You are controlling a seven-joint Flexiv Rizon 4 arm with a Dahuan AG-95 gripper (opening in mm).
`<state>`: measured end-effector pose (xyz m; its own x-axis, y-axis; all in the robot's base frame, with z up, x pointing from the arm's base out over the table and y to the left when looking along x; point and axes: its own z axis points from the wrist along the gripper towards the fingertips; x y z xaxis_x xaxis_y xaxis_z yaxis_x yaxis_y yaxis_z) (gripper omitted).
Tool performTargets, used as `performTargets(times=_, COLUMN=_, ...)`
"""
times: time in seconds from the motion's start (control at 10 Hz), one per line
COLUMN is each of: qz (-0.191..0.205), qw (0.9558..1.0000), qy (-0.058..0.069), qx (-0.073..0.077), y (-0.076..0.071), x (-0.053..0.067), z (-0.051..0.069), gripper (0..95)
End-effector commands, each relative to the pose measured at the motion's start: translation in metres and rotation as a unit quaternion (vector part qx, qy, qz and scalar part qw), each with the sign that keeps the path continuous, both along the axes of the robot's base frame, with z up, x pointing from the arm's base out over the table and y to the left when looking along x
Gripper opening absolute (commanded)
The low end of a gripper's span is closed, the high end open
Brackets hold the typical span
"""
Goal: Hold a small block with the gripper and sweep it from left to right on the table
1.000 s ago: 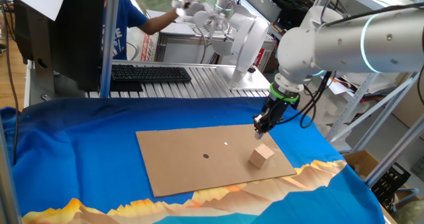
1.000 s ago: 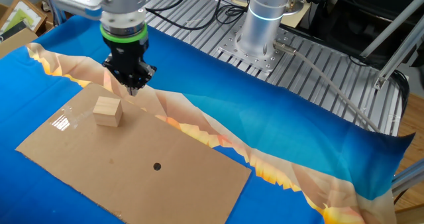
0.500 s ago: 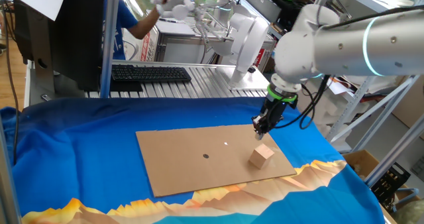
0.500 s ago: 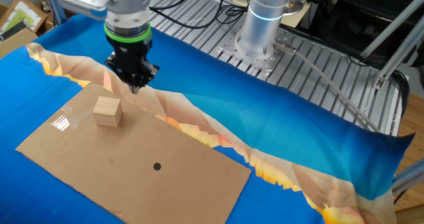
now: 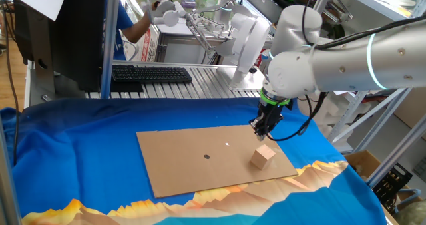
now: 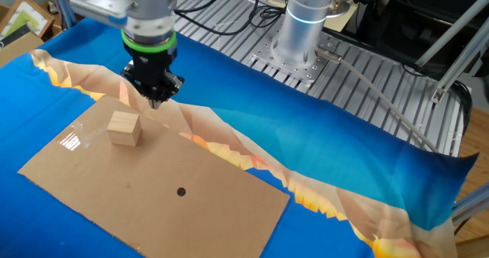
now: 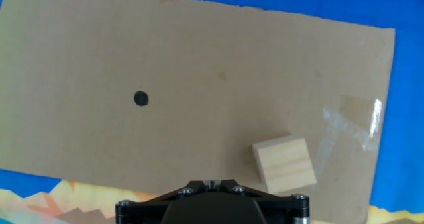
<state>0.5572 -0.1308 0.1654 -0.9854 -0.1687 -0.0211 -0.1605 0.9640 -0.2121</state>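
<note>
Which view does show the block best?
The hand view: the block appears large, from above, with nothing covering it, lying on the cardboard. In both fixed views the block is small but fully visible, near the gripper and not held.

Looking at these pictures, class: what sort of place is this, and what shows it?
Probably a robotics lab or workshop. A robot arm with a gripper hangs over a cloth-draped table, a keyboard sits on a metal bench behind, and cluttered shelving and cables surround them.

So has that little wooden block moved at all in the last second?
No. The block sits at the same spot on the cardboard, equally far from the black dot.
</note>
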Motion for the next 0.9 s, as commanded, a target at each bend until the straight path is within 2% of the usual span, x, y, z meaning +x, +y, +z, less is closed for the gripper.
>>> performTargets(times=0.1, qz=-0.019, qw=0.9995, qy=0.004, qx=0.026, y=-0.001, x=0.001, z=0.000, gripper=0.0)
performTargets(times=0.2, qz=-0.023, qw=0.9994, qy=0.003, qx=0.028, y=-0.001, x=0.001, z=0.000, gripper=0.0)
performTargets(times=0.3, qz=-0.028, qw=0.9990, qy=0.005, qx=0.036, y=-0.001, x=0.001, z=0.000, gripper=0.0)
performTargets(times=0.5, qz=-0.029, qw=0.9975, qy=0.012, qx=0.064, y=-0.001, x=0.001, z=0.001, gripper=0.0)
performTargets(times=0.7, qz=-0.018, qw=0.9975, qy=0.014, qx=0.066, y=-0.002, x=0.001, z=0.004, gripper=0.0)
performTargets(times=0.9, qz=0.006, qw=0.9976, qy=0.014, qx=0.067, y=-0.014, x=0.010, z=0.004, gripper=0.0)
